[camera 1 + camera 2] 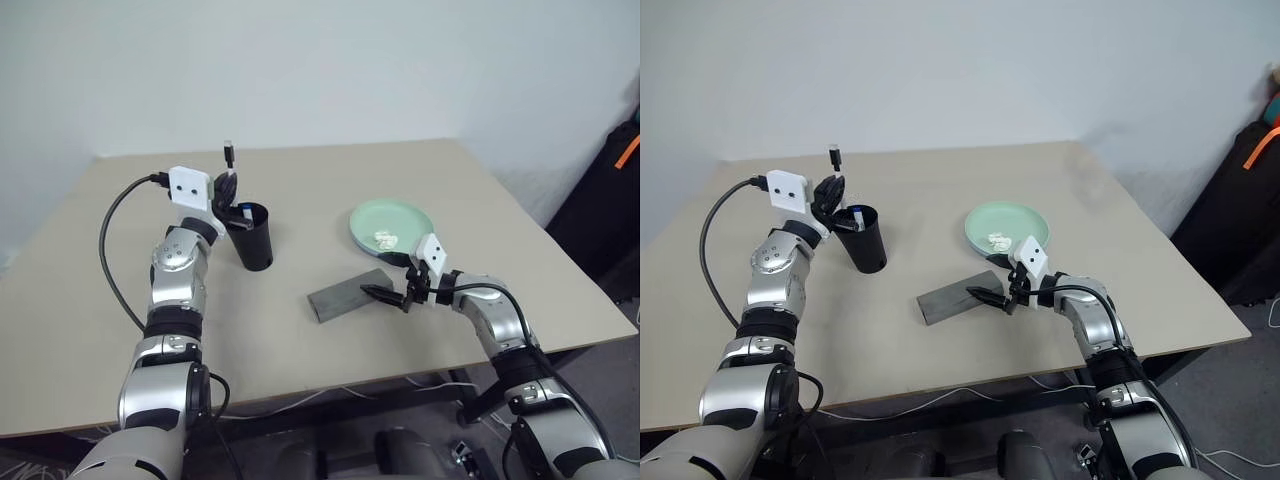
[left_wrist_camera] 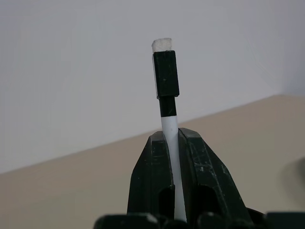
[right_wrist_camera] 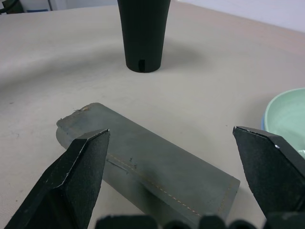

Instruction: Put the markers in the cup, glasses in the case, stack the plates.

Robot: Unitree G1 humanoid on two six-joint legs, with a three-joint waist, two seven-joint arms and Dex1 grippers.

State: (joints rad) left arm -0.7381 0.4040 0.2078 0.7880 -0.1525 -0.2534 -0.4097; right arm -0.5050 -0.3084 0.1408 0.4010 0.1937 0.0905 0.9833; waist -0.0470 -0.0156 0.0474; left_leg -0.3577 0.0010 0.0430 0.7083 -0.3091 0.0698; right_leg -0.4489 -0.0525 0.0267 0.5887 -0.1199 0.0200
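Left gripper: closed on a marker, as seen in the left wrist view; held above the cup's rim, at the table's left side.
Marker: white barrel pinched between the two black fingers; dark cap end sticks up past the fingertips, roughly upright.
Cup: black, stood on the table just beside the left gripper; upright, rim uppermost. A second marker with a blue tip is seen inside, leaning on the rim.
Right gripper: jaws spread wide, nothing held; posed low at the case's right end, fingers to either side of it in the right wrist view, contact not confirmed.
Case: grey, shut, laid flat near the table's front centre, between cup and plates; stitching seen along one edge.
Plates: mint green one on top, a blue rim visible under it in the right wrist view; set right of centre, just behind the right gripper. Small white bits lie on the green plate.
Glasses: cannot be made out.
Table: tan top, against a pale wall.
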